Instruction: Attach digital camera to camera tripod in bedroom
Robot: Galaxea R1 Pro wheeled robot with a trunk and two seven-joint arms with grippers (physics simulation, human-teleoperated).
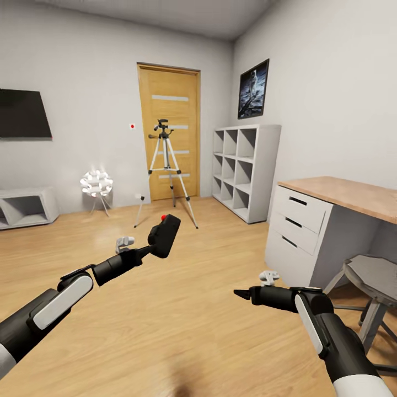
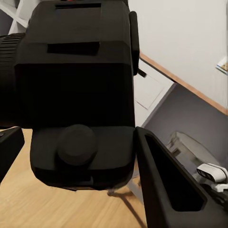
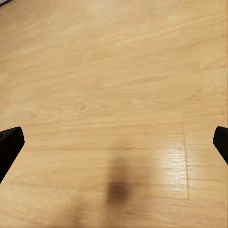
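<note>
Digital camera (image 1: 165,235) clamped in left gripper (image 1: 150,246), raised above wood floor (image 1: 182,309). Camera tripod (image 1: 164,172) well ahead, before door (image 1: 169,132). Right gripper (image 1: 240,294) spread wide, holding nothing, over floor.

Under me the light wood floor (image 1: 182,309) carries the camera tripod (image 1: 165,171) before the door, a white lamp (image 1: 96,184), cube shelf (image 1: 245,171), drawered desk (image 1: 325,220) and stool (image 1: 375,284).

door (image 1: 169,132) | cube shelf (image 1: 242,171) | desk (image 1: 331,220) | stool (image 1: 375,286) | lamp (image 1: 96,184) | TV (image 1: 23,114)
</note>
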